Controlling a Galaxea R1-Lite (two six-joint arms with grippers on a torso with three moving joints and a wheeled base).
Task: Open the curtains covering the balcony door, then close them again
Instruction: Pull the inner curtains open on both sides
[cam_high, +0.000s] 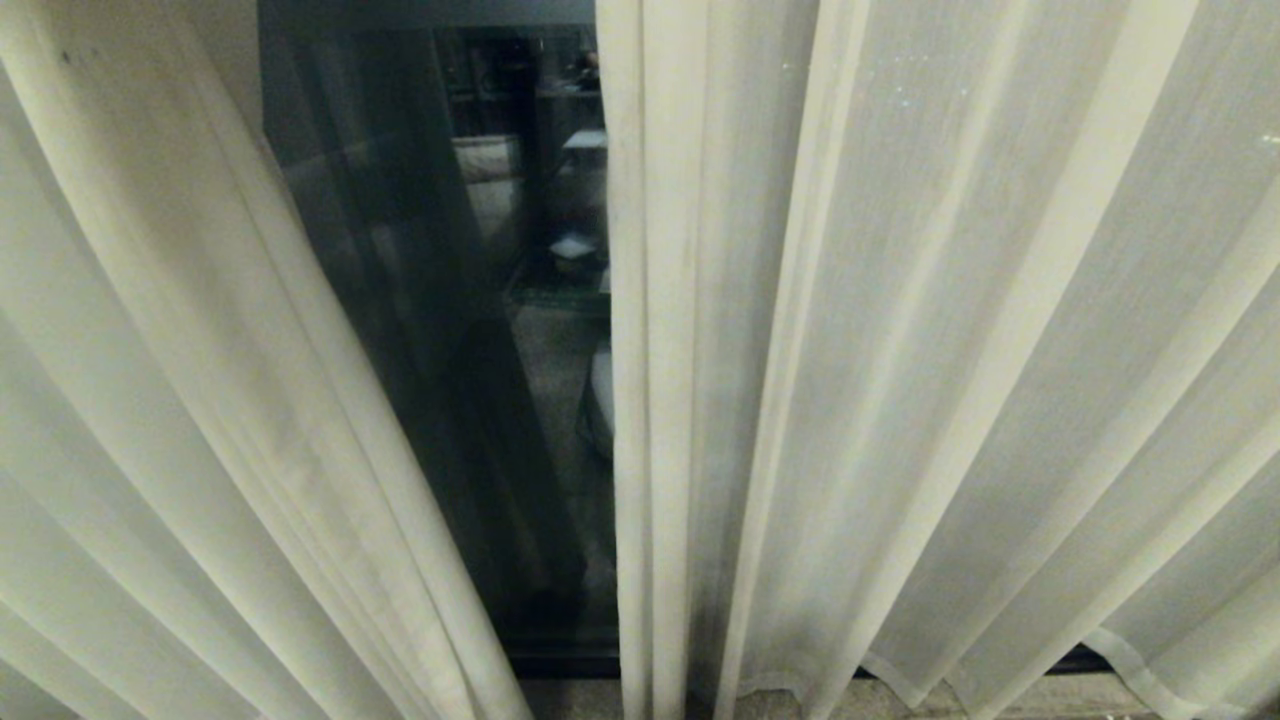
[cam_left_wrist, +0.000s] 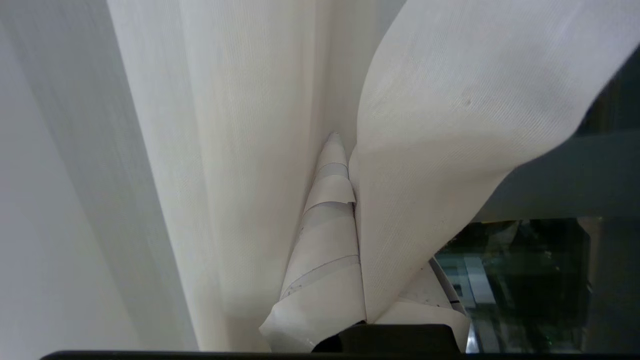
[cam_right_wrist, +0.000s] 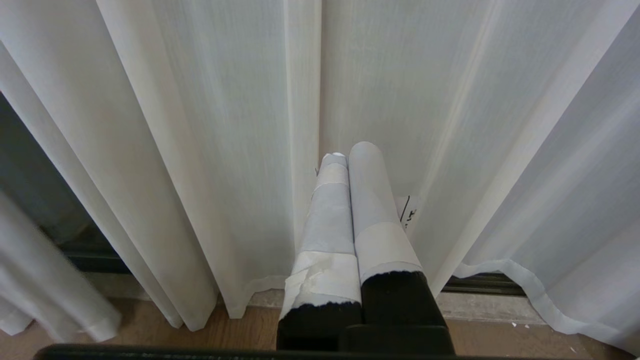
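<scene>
In the head view the cream curtains hang parted: a left panel (cam_high: 150, 450) is drawn aside and slants, while a right panel (cam_high: 900, 350) falls in straight folds. Between them shows the dark reflective glass of the balcony door (cam_high: 430, 350). Neither gripper appears in that view. The left wrist view shows my left gripper (cam_left_wrist: 345, 150) shut on a fold of curtain (cam_left_wrist: 440, 125). The cloth runs down between its taped fingers (cam_left_wrist: 325, 225) and drapes over the far one. My right gripper (cam_right_wrist: 347, 152) is shut and empty, its tips just in front of the right curtain (cam_right_wrist: 225, 125).
A stone sill (cam_right_wrist: 490, 305) and wooden floor (cam_right_wrist: 240, 335) lie under the curtain hems. The door's dark bottom frame (cam_high: 560, 660) runs along the floor. Door glass (cam_left_wrist: 540, 280) shows beside the held fold.
</scene>
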